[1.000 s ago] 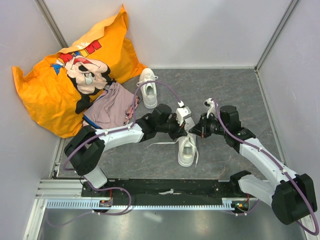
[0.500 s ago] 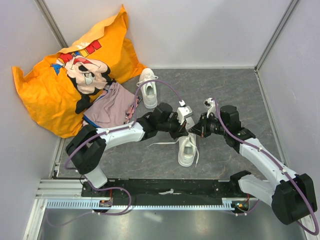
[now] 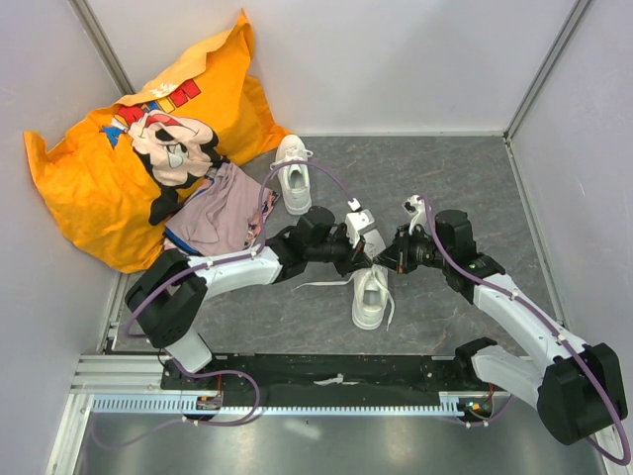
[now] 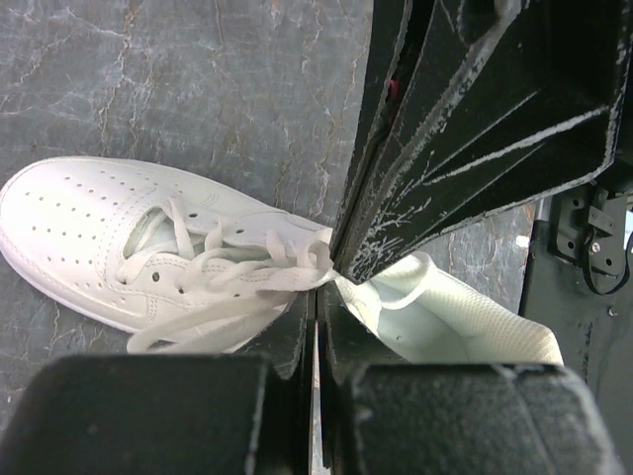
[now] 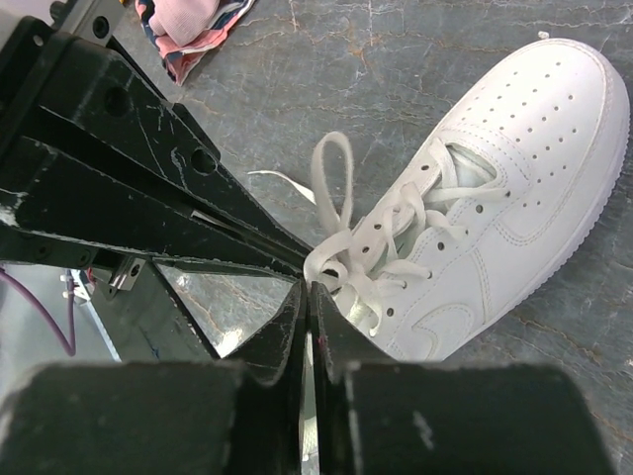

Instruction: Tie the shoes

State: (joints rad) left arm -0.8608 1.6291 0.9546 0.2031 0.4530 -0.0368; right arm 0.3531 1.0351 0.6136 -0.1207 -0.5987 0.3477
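Left pincer (image 4: 318,295) clamps a lace (image 4: 237,284); right pincer (image 5: 309,288), nearly closed, meets it tip-to-tip over the shoe (image 3: 369,305), lying crosswise.

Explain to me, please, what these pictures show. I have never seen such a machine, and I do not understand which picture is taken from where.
These are two robot arms, each ending in a two-finger gripper. The wide picture looks down from above. The two close pictures come from small cameras, one on each wrist. On the grey table lie two white shoes, the near shoe by the arms and the far shoe behind, plus a big orange printed cloth and a pinkish garment. Both grippers meet over the near shoe. The left gripper is shut on its laces. The right gripper seems to pinch them too.
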